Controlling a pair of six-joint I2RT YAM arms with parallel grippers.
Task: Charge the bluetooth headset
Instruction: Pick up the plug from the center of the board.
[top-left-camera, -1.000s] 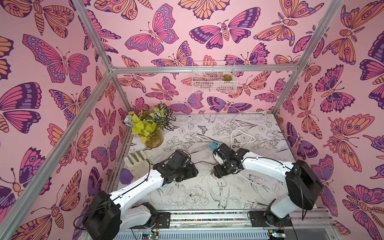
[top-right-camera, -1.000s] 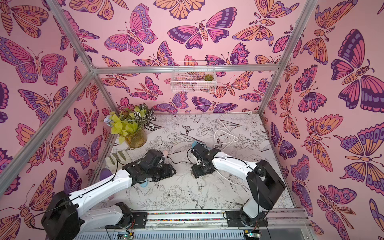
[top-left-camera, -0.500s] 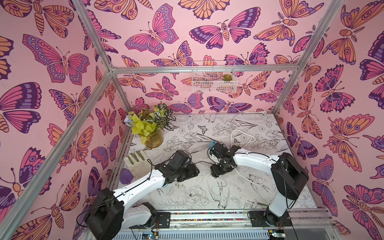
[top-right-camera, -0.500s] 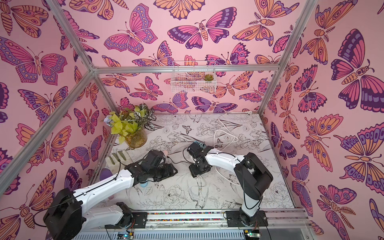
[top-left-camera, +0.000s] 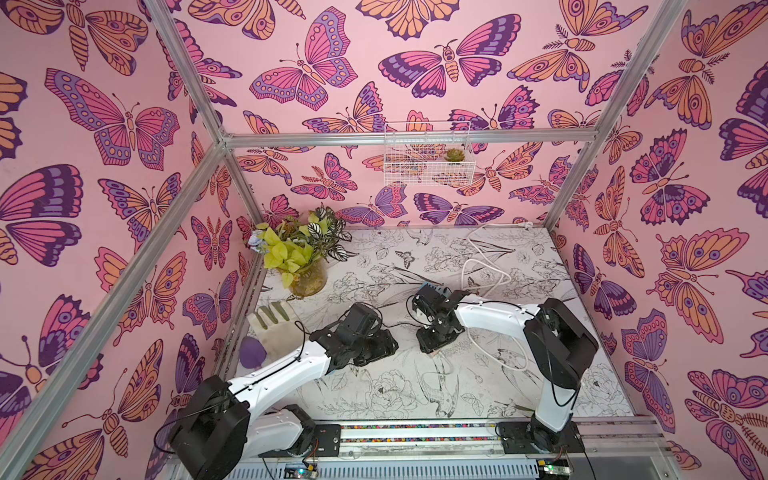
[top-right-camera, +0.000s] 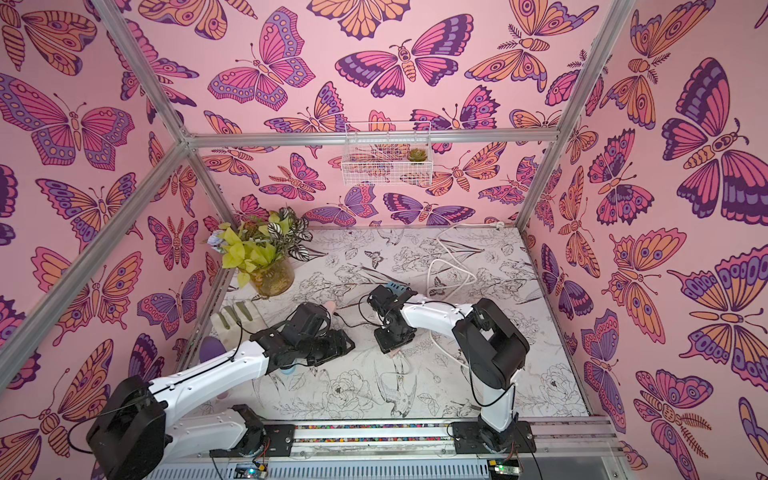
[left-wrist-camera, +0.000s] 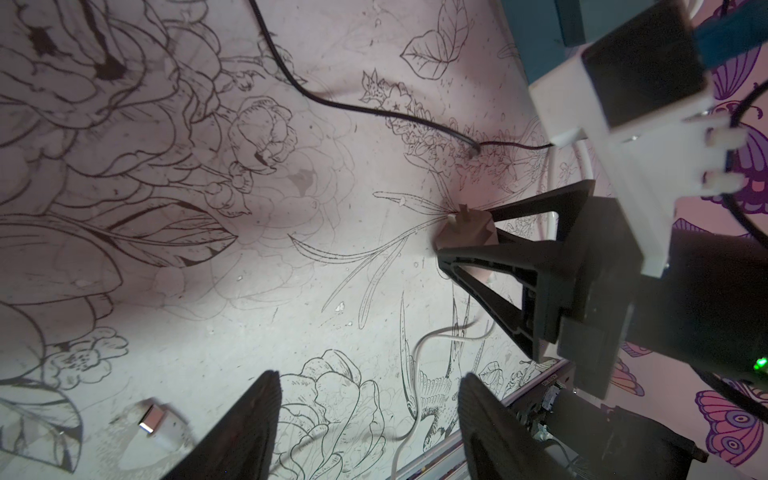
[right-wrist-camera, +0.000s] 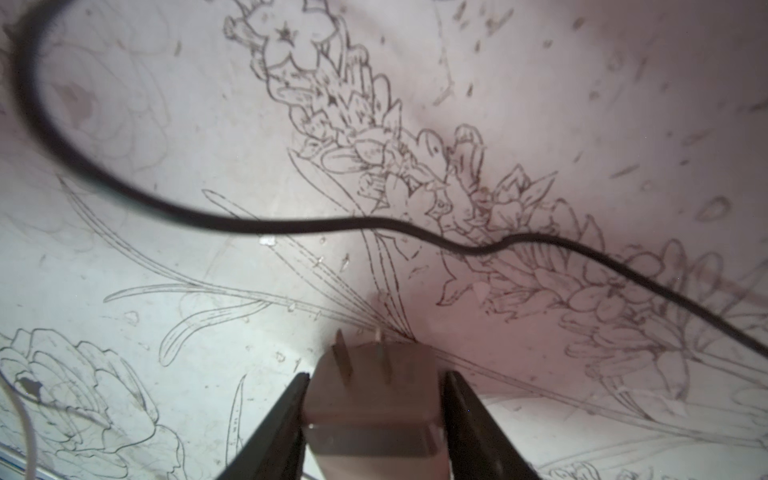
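Note:
A white charger plug (right-wrist-camera: 370, 399) with two metal prongs stands on the table, and my right gripper (right-wrist-camera: 376, 376) is shut on it, one finger pressed against each side. Both top views show this grip at mid-table (top-left-camera: 435, 353) (top-right-camera: 392, 353). The plug's white cable (top-left-camera: 464, 272) runs toward the front and left. Its loose USB connector (left-wrist-camera: 153, 417) lies beside my left gripper (left-wrist-camera: 370, 376), which hovers open over a stretch of cable (left-wrist-camera: 415, 349), holding nothing. I cannot make out the bluetooth headset.
A glass vase of leaves (top-left-camera: 307, 278), a pale glove (top-left-camera: 276, 328) and a purple thing (top-left-camera: 252, 352) sit along the left wall. A wire basket (top-left-camera: 428, 160) hangs on the back wall. A thin black wire (right-wrist-camera: 291, 226) crosses the table. Something small and pink (top-right-camera: 331, 306) peeks from behind my left wrist.
My right gripper has shifted slightly left and its jaws have narrowed onto the charger plug. The right elbow has swung inward. The left arm has barely moved.

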